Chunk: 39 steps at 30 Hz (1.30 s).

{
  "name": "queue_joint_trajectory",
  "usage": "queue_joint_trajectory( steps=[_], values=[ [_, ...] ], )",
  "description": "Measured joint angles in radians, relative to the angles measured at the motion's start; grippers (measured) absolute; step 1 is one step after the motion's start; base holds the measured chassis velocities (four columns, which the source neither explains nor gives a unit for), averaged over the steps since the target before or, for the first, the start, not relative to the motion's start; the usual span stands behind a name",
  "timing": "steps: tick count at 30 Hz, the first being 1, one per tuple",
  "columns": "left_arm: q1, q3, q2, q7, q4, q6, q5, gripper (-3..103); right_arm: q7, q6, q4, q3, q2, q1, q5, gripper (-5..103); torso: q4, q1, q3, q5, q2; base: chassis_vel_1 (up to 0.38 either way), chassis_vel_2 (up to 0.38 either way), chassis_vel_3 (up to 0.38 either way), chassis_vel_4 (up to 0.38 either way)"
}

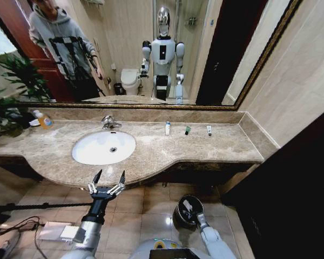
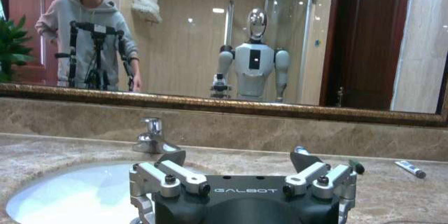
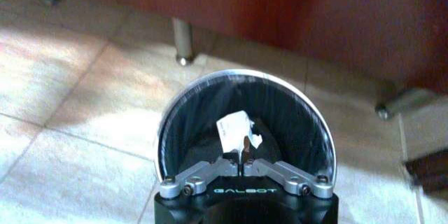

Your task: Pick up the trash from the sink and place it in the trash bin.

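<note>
The white oval sink sits in the beige countertop, its chrome faucet behind it. To the right of the basin, three small toiletries lie on the counter: a white bottle, a dark green piece and a white tube. My left gripper hangs open just in front of the counter edge, facing the sink. My right gripper is shut, low over the black trash bin, holding a white scrap.
An orange soap bottle and a green plant stand at the counter's left end. The bin rests on the tiled floor below the counter, near chrome legs. Cables lie on the floor at left.
</note>
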Motion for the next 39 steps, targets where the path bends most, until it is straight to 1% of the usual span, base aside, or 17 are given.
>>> queue_joint_trajectory(
  steps=[4,5,7,8,11,12,15,18,21,22,24,26,29,30,32,35,39],
  values=[
    [0.0,0.0,0.0,0.0,0.0,0.0,0.0,100,-0.003,0.012,-0.066,-0.001,-0.008,0.028,0.005,0,0.0,0.0,0.0,-0.0001,0.0,0.0,0.0,0.0,0.0],
    [0.0,0.0,0.0,0.0,0.0,0.0,0.0,100,-0.004,0.015,-0.08,-0.001,-0.009,0.033,0.006,-3,-0.0001,0.0,0.0,-0.0002,0.0,0.0,0.0,0.0,0.0],
    [0.0,0.0,0.0,0.0,0.0,0.0,0.0,100,-0.007,0.018,-0.096,-0.001,-0.008,0.042,0.006,7,0.0,0.0,0.0,-0.0001,0.0,0.0,0.0,0.0,0.0],
    [0.0,0.0,0.0,0.0,0.0,0.0,0.0,100,-0.007,0.018,-0.096,-0.001,-0.008,0.042,0.006,7,0.0,0.0,0.0,-0.0001,0.0,0.0,0.0,0.0,0.0],
    [0.0,0.0,0.0,0.0,0.0,0.0,0.0,100,-0.04,0.014,-0.086,-0.002,-0.009,0.041,0.001,18,0.0,0.0,0.0,0.0,0.0,0.0,0.0,0.0,0.0],
    [0.0,0.0,0.0,0.0,0.0,0.0,0.0,100,-0.04,0.014,-0.086,-0.002,-0.009,0.041,0.001,18,0.0,0.0,0.0,0.0,0.0,0.0,0.0,0.0,0.0],
    [0.0,0.0,0.0,0.0,0.0,0.0,0.0,100,-0.05,0.012,-0.066,-0.003,-0.01,0.037,-0.009,33,0.0,0.0,0.0,-0.0001,0.0,0.0,0.0,0.0,0.0],
    [0.0,0.0,0.0,0.0,0.0,0.0,0.0,100,-0.049,0.012,-0.058,-0.002,-0.01,0.035,-0.009,39,0.0,0.0,0.0,0.0,0.0,0.0,0.0,0.0,0.0],
    [0.0,0.0,0.0,0.0,0.0,0.0,0.0,100,-0.046,0.011,-0.016,-0.002,-0.012,0.02,-0.008,56,0.0,0.0,0.0,-0.0001,0.0,0.0,0.0,0.0,0.0],
    [0.0,0.0,0.0,0.0,0.0,0.0,0.0,100,-0.046,0.011,-0.016,-0.002,-0.012,0.02,-0.008,56,0.0,0.0,0.0,-0.0001,0.0,0.0,0.0,0.0,0.0],
    [0.0,0.0,0.0,0.0,0.0,0.0,0.0,100,-0.045,0.008,0.005,-0.001,-0.014,0.009,-0.006,67,0.0,0.0,0.0,0.0,0.0,0.0,0.0,0.0,0.0],
    [0.0,0.0,0.0,0.0,0.0,0.0,0.0,100,-0.044,0.008,0.014,-0.001,-0.015,0.005,-0.005,67,0.0,0.0,0.0,0.0,0.0,0.0,0.0,0.0,0.0],
    [0.0,0.0,0.0,0.0,0.0,0.0,0.0,100,-0.041,-0.005,0.082,-0.001,-0.019,-0.03,0.011,84,0.0,0.0,0.0,0.0,0.0,0.0,0.0,0.0,0.0],
    [0.0,0.0,0.0,0.0,0.0,0.0,0.0,100,-0.041,-0.005,0.082,-0.001,-0.019,-0.03,0.011,84,0.0,0.0,0.0,0.0,0.0,0.0,0.0,0.0,0.0],
    [0.0,0.0,0.0,0.0,0.0,0.0,0.0,100,-0.04,-0.017,0.143,-0.001,-0.022,-0.063,0.027,95,0.0,0.0,0.0,-0.0003,0.0,0.0,0.0,0.0,0.0],
    [0.0,0.0,0.0,0.0,0.0,0.0,0.0,100,-0.04,-0.021,0.174,-0.001,-0.022,-0.083,0.035,100,0.0,0.0,0.0,0.0001,0.0,0.0,0.0,0.0,0.0],
    [0.0,0.0,0.0,0.0,0.0,0.0,0.0,100,-0.04,-0.024,0.217,-0.001,-0.021,-0.114,0.046,100,0.0,0.0,0.0,0.0,0.0,0.0,0.0,0.0,0.0]
  ],
)
